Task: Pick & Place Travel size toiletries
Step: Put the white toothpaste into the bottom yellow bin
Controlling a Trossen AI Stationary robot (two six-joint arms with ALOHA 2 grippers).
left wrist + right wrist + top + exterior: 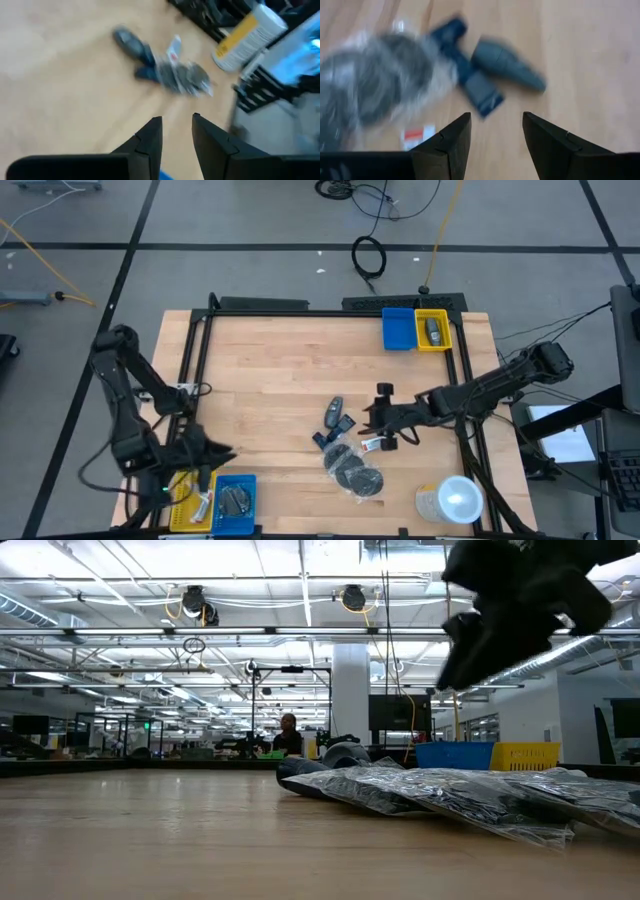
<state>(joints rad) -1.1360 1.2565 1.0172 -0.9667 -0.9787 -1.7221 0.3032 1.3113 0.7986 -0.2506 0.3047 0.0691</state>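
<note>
Tabletop toiletries [395, 75] blurred, probably discs.

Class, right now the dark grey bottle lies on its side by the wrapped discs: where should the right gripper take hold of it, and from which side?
Grip the dark grey bottle across its wider body, not the tapered tip. It lies flat on the table, apart from the wrapped discs, so coming straight down seems best. The right gripper hovers nearby with its fingers open.

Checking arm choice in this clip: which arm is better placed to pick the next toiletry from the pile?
Right. The right gripper hangs open directly beside the pile of toiletries mid-table, with a grey bottle just ahead. The left gripper is off by the near blue bin, well away.
</note>
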